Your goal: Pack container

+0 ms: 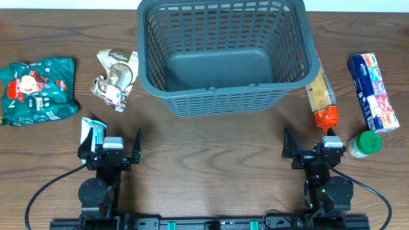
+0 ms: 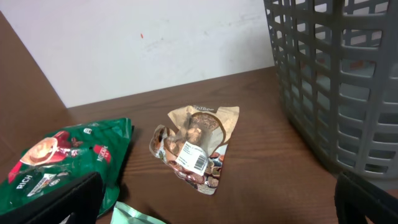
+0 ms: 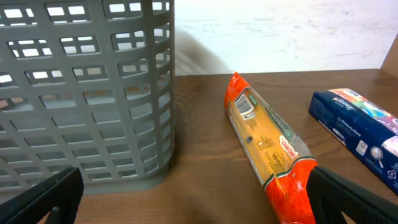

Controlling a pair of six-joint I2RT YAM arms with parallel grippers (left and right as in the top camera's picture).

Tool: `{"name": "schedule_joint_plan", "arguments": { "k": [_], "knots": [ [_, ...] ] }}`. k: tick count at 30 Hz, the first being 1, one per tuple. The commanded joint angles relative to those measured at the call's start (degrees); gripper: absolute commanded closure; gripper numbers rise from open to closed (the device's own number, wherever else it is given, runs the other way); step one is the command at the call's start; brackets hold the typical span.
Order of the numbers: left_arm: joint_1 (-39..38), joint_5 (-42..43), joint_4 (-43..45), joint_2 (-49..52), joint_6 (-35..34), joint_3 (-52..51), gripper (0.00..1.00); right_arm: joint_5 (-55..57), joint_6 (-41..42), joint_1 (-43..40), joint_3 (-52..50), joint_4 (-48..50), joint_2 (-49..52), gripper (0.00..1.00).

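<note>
One dark grey slotted plastic basket [image 1: 217,96]. Left of it: three packets [image 1: 37,89] [image 1: 116,78] [image 1: 93,131]. Right of it: three grocery items [image 1: 321,96] [image 1: 374,91] [image 1: 365,144]. Left end effector [image 1: 110,142] and right end effector [image 1: 313,144]: spread.

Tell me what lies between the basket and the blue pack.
A long spaghetti packet with orange ends lies there, close beside the basket, apart from the blue pack. Overhead and right wrist views show it.
</note>
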Motion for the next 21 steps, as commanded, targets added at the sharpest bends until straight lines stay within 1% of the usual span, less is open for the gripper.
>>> {"name": "schedule_joint_plan", "arguments": {
  "k": [1,4,6,8,11,14,16,18,21],
  "knots": [
    [0.35,-0.02,-1.42,-0.39,0.72,-1.55,0.01,-0.85,-0.66,-0.52,0.59,-0.83,-0.42,0.01],
    [0.35,-0.02,-1.42,-0.39,0.72,-1.55,0.01,-0.76,-0.85,-0.52,4.68,-5.62,-0.04,0.01],
    [0.35,-0.02,-1.42,-0.39,0.72,-1.55,0.02,2.71,-2.78,-0.57,7.87,-7.39,1.46,0.01],
    [0.35,-0.02,-1.42,-0.39,0.72,-1.55,0.02,6.49,-5.03,-0.57,11.67,-7.50,4.68,0.01],
    [0.35,-0.02,-1.42,-0.39,0.72,-1.55,0.01,8.26,-4.90,-0.59,18.97,-7.63,11.52,0.01],
    [0.35,-0.02,-1.42,-0.39,0.72,-1.55,0.01,10.93,-4.50,-0.59,29.18,-7.85,20.81,0.01],
    [0.35,-0.02,-1.42,-0.39,0.72,-1.55,0.01,11.69,-4.57,-0.76,37.79,-10.60,27.78,0.01],
    [0.35,-0.02,-1.42,-0.39,0.72,-1.55,0.01,11.67,-5.46,-1.42,47.43,-16.17,35.15,0.01],
    [0.35,-0.02,-1.42,-0.39,0.72,-1.55,0.01,11.54,-9.05,-3.32,63.69,-27.52,47.23,0.01]
  ]
}}
